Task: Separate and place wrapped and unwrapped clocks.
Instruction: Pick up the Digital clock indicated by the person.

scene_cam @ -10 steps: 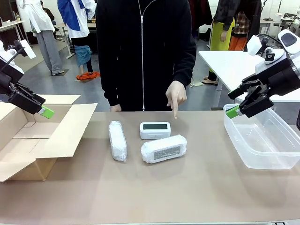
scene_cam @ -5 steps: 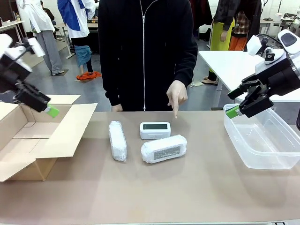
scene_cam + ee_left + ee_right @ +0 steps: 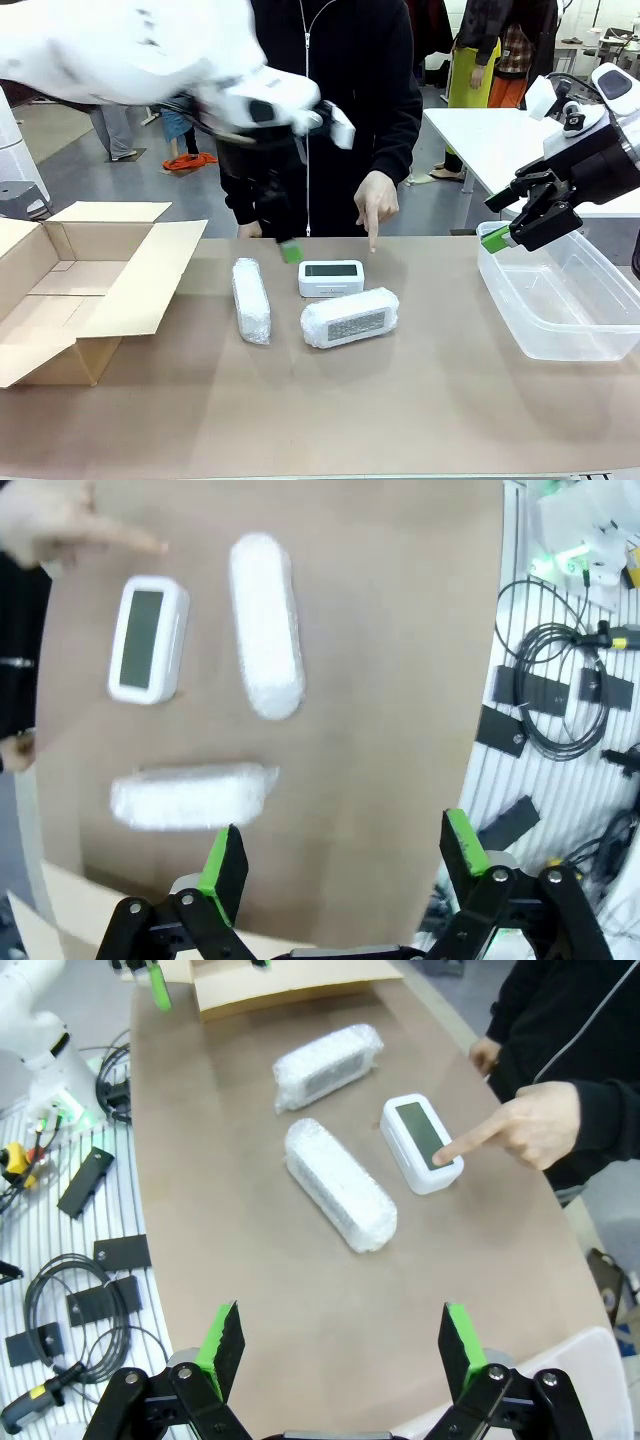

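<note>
The bare white clock (image 3: pixel 331 277) with a grey display lies mid-table, and a person's finger (image 3: pixel 374 238) points down at it. Two bubble-wrapped clocks lie close by: one (image 3: pixel 251 300) to its left, lengthwise, and one (image 3: pixel 349 317) just in front of it. My left gripper (image 3: pixel 290 250) hangs open well above the table, between the bare clock and the left bundle, its arm blurred. The left wrist view looks down on the bare clock (image 3: pixel 147 638) and both bundles (image 3: pixel 266 622) (image 3: pixel 190 795). My right gripper (image 3: pixel 497 237) stands open over the bin's near-left corner, holding nothing.
An open cardboard box (image 3: pixel 60 290) sits at the table's left end. A clear plastic bin (image 3: pixel 560 300) stands at the right end. The person in black stands at the far edge. Bare tabletop lies in front of the clocks.
My left arm has swung fast from above the cardboard box to the middle of the table, next to the bare clock. The right arm, the clocks and the pointing hand have stayed put.
</note>
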Available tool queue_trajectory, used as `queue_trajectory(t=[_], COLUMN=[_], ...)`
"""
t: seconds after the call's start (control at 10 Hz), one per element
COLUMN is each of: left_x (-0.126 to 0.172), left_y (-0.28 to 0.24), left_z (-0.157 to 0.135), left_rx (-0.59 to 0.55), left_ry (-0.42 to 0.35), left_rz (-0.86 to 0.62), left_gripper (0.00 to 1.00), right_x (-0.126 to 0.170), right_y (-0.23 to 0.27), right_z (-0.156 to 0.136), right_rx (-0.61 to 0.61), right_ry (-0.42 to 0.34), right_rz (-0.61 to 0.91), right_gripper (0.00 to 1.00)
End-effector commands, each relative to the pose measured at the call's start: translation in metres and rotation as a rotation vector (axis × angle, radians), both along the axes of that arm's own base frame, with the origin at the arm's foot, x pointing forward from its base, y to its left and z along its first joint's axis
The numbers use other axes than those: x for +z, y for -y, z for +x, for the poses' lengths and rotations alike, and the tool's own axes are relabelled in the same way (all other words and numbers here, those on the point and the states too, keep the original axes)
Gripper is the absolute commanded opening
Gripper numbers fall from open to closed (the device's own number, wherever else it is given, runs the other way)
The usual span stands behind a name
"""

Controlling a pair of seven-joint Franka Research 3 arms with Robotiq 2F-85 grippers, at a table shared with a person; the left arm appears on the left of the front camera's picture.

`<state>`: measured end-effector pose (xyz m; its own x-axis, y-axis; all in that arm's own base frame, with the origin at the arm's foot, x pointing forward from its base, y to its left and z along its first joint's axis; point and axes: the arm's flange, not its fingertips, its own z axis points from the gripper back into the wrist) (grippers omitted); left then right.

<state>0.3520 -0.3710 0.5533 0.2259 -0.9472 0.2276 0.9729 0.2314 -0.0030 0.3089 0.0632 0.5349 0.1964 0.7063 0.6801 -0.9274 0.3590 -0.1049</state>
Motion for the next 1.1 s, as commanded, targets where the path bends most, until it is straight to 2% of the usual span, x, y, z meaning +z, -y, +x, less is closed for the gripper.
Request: queue_trajectory(t=[0.0, 0.1, 0.2, 0.5, 0.6, 0.8, 1.0], left_x=[-0.022, -0.033, -0.017, -0.017, -0.025, -0.054, -0.081], left_y=[0.013, 0.006, 0.023, 0.023, 0.026, 0.071, 0.096], left_z=[0.012, 0.017, 0.005, 0.005, 0.009, 0.036, 0.052], left_rx=[-0.059, -0.127, -0.047, -0.047, -0.070, 0.009, 0.018], left_ry=[0.122, 0.277, 0.032, 0.032, 0.068, -0.006, -0.053], left_rz=[0.041, 0.049, 0.033, 0.033, 0.044, 0.090, 0.139], left_gripper=[1.00, 1.00, 1.00, 1.00, 1.00, 1.00, 1.00], right_x=[-0.002, -0.002, -0.002, -0.002, -0.002, -0.002, -0.002], right_y=[0.000, 0.000, 0.000, 0.000, 0.000, 0.000, 0.000], right_z=[0.004, 0.004, 0.004, 0.004, 0.004, 0.004, 0.004], right_rx=[0.022, 0.022, 0.022, 0.022, 0.022, 0.022, 0.022], right_ry=[0.000, 0.000, 0.000, 0.000, 0.000, 0.000, 0.000], right_rz=[0.024, 0.024, 0.024, 0.024, 0.024, 0.024, 0.024], right_gripper=[1.00, 1.00, 1.00, 1.00, 1.00, 1.00, 1.00])
